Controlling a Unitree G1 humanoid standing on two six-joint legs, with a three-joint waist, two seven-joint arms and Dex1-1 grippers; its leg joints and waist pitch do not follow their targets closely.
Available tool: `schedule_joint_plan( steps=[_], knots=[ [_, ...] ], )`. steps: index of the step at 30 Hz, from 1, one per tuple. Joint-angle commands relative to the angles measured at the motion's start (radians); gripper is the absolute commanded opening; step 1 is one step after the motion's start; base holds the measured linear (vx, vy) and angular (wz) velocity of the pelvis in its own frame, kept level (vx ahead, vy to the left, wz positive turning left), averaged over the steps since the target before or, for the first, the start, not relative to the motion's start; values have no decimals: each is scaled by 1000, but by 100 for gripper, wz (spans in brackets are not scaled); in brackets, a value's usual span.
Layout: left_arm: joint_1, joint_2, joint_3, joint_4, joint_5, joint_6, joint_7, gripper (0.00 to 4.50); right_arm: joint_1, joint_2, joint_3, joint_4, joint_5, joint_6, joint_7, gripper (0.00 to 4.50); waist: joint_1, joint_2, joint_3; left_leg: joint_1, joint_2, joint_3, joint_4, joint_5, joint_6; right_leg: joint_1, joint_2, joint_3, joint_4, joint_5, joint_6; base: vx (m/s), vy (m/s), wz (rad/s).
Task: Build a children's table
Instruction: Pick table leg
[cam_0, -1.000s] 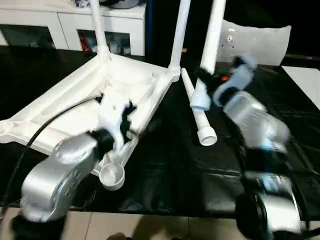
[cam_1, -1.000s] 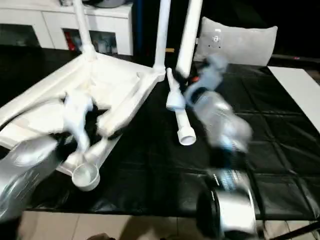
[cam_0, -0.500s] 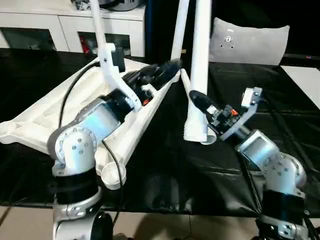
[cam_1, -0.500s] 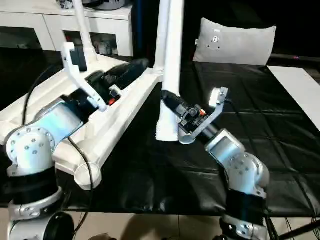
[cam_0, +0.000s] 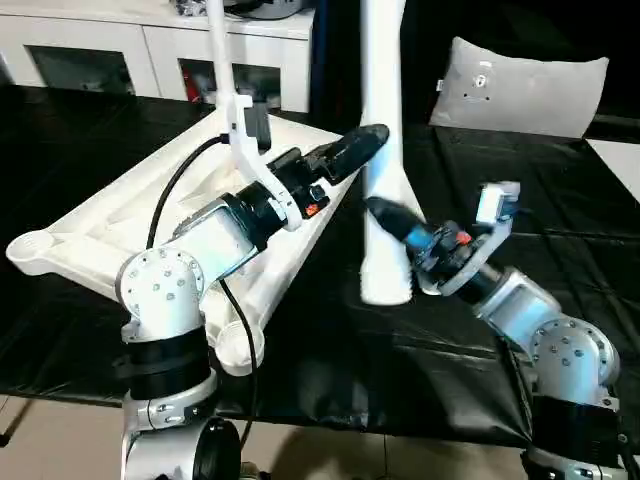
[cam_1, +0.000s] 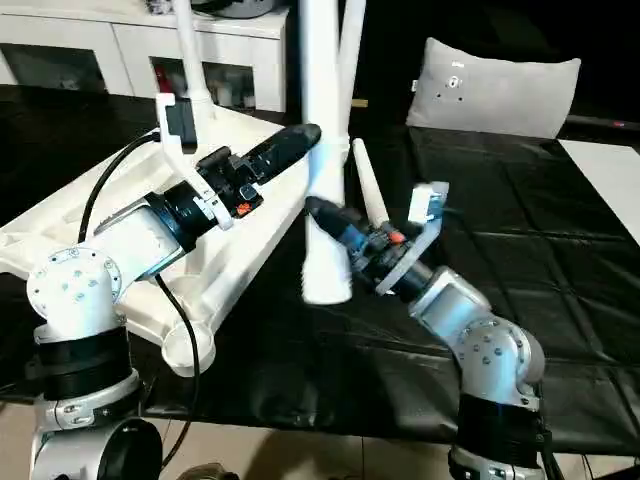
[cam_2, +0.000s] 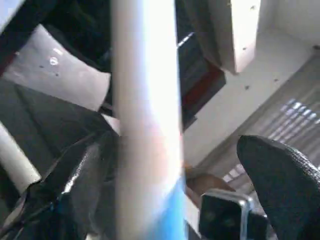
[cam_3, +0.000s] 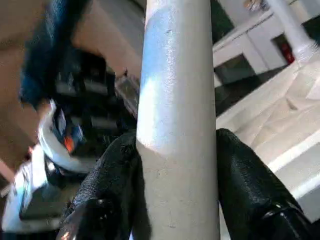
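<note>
Inverted table top (cam_0: 120, 225) lies at the black table's (cam_0: 560, 210) left edge. Since the earlier frame, the held leg (cam_0: 385, 150) has swung upright; right gripper (cam_3: 175, 200) clamps its lower end, while left gripper (cam_0: 365, 145) reaches beside it, fingers apart.

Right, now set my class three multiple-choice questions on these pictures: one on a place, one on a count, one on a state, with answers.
1. Where does the loose leg lie?
A. on the black cover
B. inside the tabletop
C. on the floor

2. How many standing legs are fixed in the tabletop?
A. none
B. two
C. four

3. What are the jaws of the right gripper doing?
A. open and empty
B. shut on a cable
C. shut on the held leg

Answers: 1 A, it lies flat on the cover beside the tabletop. 2 B, one and another rise from the far corners. 3 C, both jaws press its sides.
</note>
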Motion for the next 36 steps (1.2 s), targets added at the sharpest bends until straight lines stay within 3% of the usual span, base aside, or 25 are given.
schedule_joint_plan(
  steps=[1,4,6,16,24,36],
  knots=[
    [-19,1,-13,-2,-12,14,5,450,6,-17,29,-34,-26,-25,27,187,3,0,-75,10,74,-36,-78,-74,22,56,-123,68,-109,-415,-4,0,0,0],
    [-17,14,-25,-2,-9,12,-3,450,18,-29,73,-46,-65,-51,48,187,3,-1,-74,9,74,-36,-79,-80,21,55,-122,67,-112,-428,13,0,0,0],
    [-12,27,-37,-7,-11,9,-18,421,22,-33,92,-47,-87,-72,51,187,4,-2,-74,9,74,-37,-79,-78,20,55,-123,67,-112,-428,18,0,0,0],
    [4,78,-99,-59,5,-6,-89,414,20,-52,145,-29,-147,-133,41,186,5,0,-76,11,80,-37,-80,-62,25,54,-123,71,-100,-364,-20,0,0,0],
    [9,99,-118,-80,1,-26,-116,335,18,-59,171,1,-195,-185,31,186,4,-2,-72,11,81,-37,-82,-83,18,54,-126,72,-103,-391,-24,0,0,0],
    [20,144,-154,-77,42,-68,-135,238,14,-65,203,26,-239,-235,29,186,3,1,-75,11,83,-38,-82,-76,19,55,-126,73,-97,-356,-37,0,0,0]
  ],
)
